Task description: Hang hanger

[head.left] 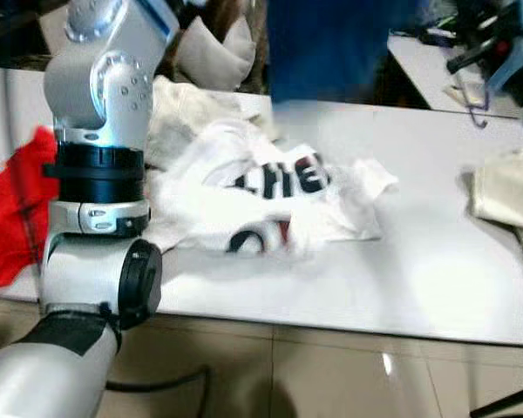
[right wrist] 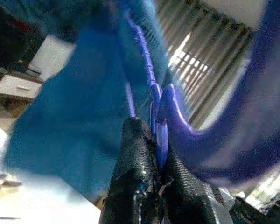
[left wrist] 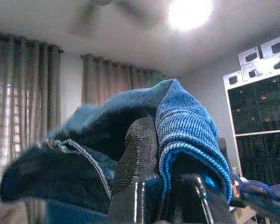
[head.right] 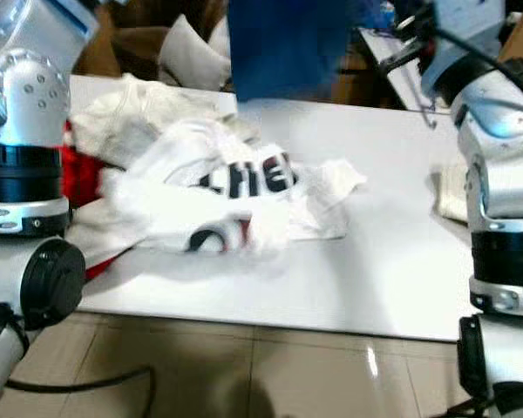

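- The right gripper (right wrist: pixel 154 179) has its black fingers (right wrist: pixel 133 154) clenched on a blue hanger (right wrist: pixel 165 116); the hanger's hook sits right at the fingertips and curls up and away from them.
- From the hook, the hanger's thin blue bar runs on away from the fingers, its long axis roughly in line with them.
- A blue garment (right wrist: pixel 74 112) hangs around the hanger, and in the head views it hangs above the far edge of the white tabletop (head.left: pixel 436 261).
- The left gripper (left wrist: pixel 161 186) is raised, its fingers (left wrist: pixel 137 154) grasping a fold of the blue garment's ribbed edge, which drapes over the fingertips.
- On the tabletop lie a crumpled white shirt (head.left: pixel 270 200) with dark lettering, a red cloth (head.left: pixel 13 205) at the robot's left, and a cream cloth (head.left: pixel 506 187) at its right.
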Available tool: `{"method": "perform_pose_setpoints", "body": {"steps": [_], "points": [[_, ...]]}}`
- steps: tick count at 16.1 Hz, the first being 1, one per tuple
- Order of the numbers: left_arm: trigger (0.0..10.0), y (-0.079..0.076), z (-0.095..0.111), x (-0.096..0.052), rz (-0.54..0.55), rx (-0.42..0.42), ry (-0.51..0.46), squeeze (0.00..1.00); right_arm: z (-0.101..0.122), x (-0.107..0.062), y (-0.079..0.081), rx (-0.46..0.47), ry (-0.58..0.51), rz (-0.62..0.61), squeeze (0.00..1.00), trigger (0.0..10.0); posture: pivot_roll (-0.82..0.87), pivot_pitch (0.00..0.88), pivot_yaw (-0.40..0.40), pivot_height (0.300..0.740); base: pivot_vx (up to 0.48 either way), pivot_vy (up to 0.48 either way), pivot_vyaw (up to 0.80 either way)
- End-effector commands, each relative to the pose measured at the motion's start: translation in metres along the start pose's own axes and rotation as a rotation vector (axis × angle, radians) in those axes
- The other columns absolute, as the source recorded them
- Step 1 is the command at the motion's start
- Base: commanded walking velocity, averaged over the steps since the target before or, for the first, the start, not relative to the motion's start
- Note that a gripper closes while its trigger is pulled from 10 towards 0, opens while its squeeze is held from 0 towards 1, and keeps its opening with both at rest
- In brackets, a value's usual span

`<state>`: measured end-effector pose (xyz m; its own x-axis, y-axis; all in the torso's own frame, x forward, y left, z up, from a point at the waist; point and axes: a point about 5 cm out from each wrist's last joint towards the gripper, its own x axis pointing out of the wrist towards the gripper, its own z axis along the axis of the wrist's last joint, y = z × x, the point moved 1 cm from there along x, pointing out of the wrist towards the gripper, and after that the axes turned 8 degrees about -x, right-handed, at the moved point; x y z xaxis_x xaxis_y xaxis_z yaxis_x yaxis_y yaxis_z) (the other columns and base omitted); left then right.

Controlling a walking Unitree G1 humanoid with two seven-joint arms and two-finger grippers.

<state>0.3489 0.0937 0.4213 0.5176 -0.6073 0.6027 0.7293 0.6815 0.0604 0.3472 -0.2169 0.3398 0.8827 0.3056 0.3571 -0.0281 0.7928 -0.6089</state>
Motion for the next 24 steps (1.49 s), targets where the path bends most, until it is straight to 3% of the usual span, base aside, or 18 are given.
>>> {"method": "perform_pose_setpoints", "body": {"steps": [1, 2, 3, 4, 5, 6, 7, 9, 11, 13, 14, 15, 19, 20, 22, 24], "points": [[10.0, -0.005, -0.02, 0.003, 0.004, -0.01, 0.057, 0.0, -0.02, -0.006, 0.015, 0.012, 0.057, 0.067, 0.0, 10.0, -0.15, 0.0, -0.042, 0.74, 0.371, 0.0, 0.0], [10.0, -0.004, -0.038, 0.001, 0.028, -0.029, 0.107, 0.0, -0.031, -0.012, 0.038, 0.021, 0.083, 0.172, 0.0, 10.0, -0.15, 0.0, -0.042, 0.74, 0.3, 0.0, 0.0], [10.0, -0.008, -0.085, -0.004, 0.058, -0.028, 0.244, 0.0, -0.058, -0.03, 0.074, 0.027, 0.167, 0.312, 0.0, 10.0, -0.16, 0.0, -0.039, 0.74, 0.0, 0.0, 0.0], [10.0, -0.01, -0.108, -0.008, 0.083, -0.023, 0.308, 0.0, -0.068, -0.04, 0.087, 0.023, 0.201, 0.364, 0.0, 10.0, -0.16, 0.0, -0.036, 0.74, 0.0, 0.0, 0.0], [10.0, -0.015, -0.145, -0.019, 0.122, -0.014, 0.415, 0.0, -0.08, -0.058, 0.104, 0.017, 0.237, 0.444, 0.0, 10.0, -0.17, 0.0, -0.031, 0.74, 0.0, 0.0, 0.0], [10.0, -0.018, -0.16, -0.024, 0.134, -0.009, 0.459, 0.0, -0.084, -0.066, 0.11, 0.015, 0.248, 0.477, 0.0, 10.0, -0.17, 0.0, -0.029, 0.74, 0.0, 0.0, 0.0], [10.0, -0.024, -0.193, -0.042, 0.163, 0.037, 0.578, 0.0, -0.088, -0.085, 0.122, 0.019, 0.275, 0.552, 0.0, 10.0, -0.18, 0.0, -0.01, 0.74, 0.0, 0.0, 0.0], [10.0, -0.024, -0.228, -0.071, 0.216, 0.145, 0.732, 0.0, -0.082, -0.108, 0.125, 0.032, 0.278, 0.616, 0.0, 10.0, -0.2, 0.0, 0.004, 0.74, 0.0, 0.0, 0.0], [10.0, -0.012, -0.234, -0.083, 0.31, 0.186, 0.784, 0.0, -0.072, -0.117, 0.116, 0.028, 0.27, 0.637, 0.0, 10.0, -0.2, 0.0, 0.01, 0.74, 0.0, 0.0, 0.0], [10.0, 0.004, -0.234, -0.092, 0.377, 0.281, 0.833, 0.0, -0.063, -0.126, 0.106, -0.027, 0.273, 0.677, 0.0, 10.0, -0.2, 0.0, 0.016, 0.74, 0.0, 0.0, 0.0], [10.0, 0.014, -0.233, -0.098, 0.438, 0.242, 0.843, 0.07, -0.055, -0.13, 0.1, -0.043, 0.26, 0.703, 0.0, 10.0, -0.2, 0.0, 0.019, 0.74, 0.0, 0.0, 0.0], [10.0, 0.018, -0.234, -0.102, 0.458, 0.216, 0.857, 0.98, -0.05, -0.132, 0.096, -0.048, 0.251, 0.718, 0.0, 10.0, -0.2, 0.0, 0.019, 0.74, 0.0, 0.0, 0.0], [10.0, 0.032, -0.239, -0.131, 0.41, 0.322, 0.988, 1.0, -0.022, -0.142, 0.078, -0.004, 0.186, 0.761, 0.0, 10.0, -0.22, 0.0, 0.035, 0.74, 0.0, 0.0, 0.0], [10.0, 0.035, -0.239, -0.137, 0.349, 0.317, 1.031, 1.0, -0.016, -0.144, 0.07, 0.027, 0.169, 0.759, 0.0, 10.0, -0.22, 0.0, 0.038, 0.74, 0.0, 0.0, 0.0], [10.0, 0.041, -0.229, -0.144, 0.124, 0.298, 1.093, 1.0, -0.008, -0.145, 0.055, 0.087, 0.141, 0.709, 0.0, 10.0, -0.21, 0.0, 0.035, 0.74, 0.0, 0.0, 0.0], [10.0, 0.05, -0.205, -0.145, -0.063, 0.276, 1.068, 1.0, -0.014, -0.141, 0.052, 0.095, 0.184, 0.648, 0.0, 10.0, -0.21, 0.0, 0.031, 0.74, 0.0, 0.0, 0.0]]}}
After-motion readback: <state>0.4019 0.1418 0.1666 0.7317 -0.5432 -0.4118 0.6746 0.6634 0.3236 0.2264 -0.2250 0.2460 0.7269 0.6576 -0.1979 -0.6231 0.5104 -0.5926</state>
